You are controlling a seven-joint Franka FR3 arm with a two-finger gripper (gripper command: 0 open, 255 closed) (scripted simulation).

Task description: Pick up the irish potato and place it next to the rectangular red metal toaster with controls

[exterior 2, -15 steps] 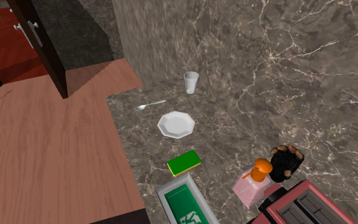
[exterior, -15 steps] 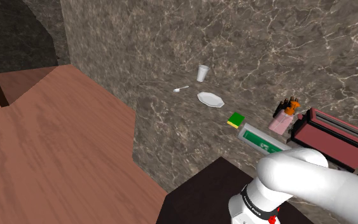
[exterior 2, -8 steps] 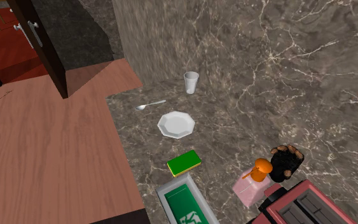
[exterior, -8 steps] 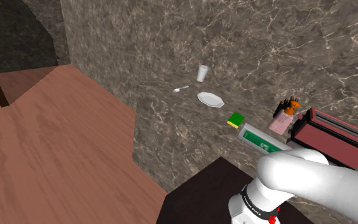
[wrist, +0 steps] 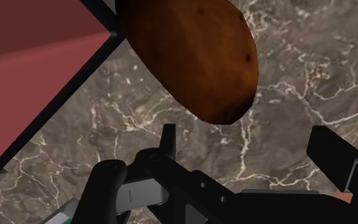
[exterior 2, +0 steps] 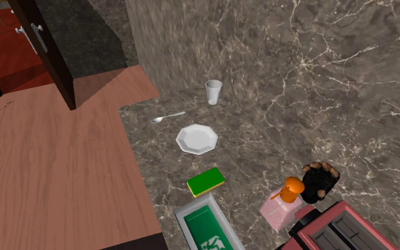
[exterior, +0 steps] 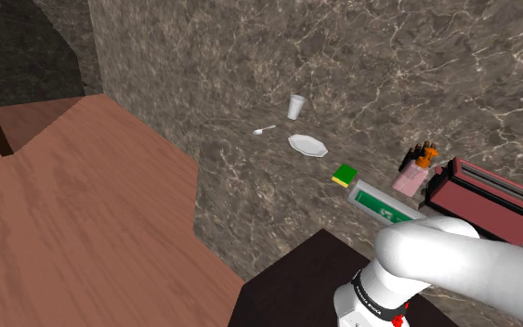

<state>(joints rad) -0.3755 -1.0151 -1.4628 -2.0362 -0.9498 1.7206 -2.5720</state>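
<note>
— So, where does the potato (wrist: 193, 57) sit against the gripper (wrist: 244, 130)?

— Just beyond the fingertips, in the wrist view. Its brown, speckled lower end points toward the gap between them, and neither finger touches it.

— And the fingers themselves?

— Spread wide apart, with bare veined stone showing between them.

— How close is the toaster (wrist: 31, 83)?

— Its red side and dark edge stand just beside the potato. Whether the two touch, I cannot tell.

— What about the surface?

— A grey-brown marble counter (exterior 2: 333, 85) with white veins. Across it, in the second exterior view, are a white cup (exterior 2: 213, 91), a spoon (exterior 2: 167, 116) and a white plate (exterior 2: 197, 138). Nearer the toaster lie a green sponge (exterior 2: 205, 182) with a yellow edge and a green-and-white box (exterior 2: 209, 227). A pink dispenser (exterior 2: 285, 202) with an orange pump stands just beside the toaster's corner.

— And the room?

— A reddish wooden floor (exterior: 83, 204) lies below the counter's edge, and a dark door (exterior 2: 42, 42) stands at the second exterior view's upper left. In the shoulder view the white arm (exterior: 454, 260) rises from its dark stand (exterior: 296, 279) at lower right.
</note>
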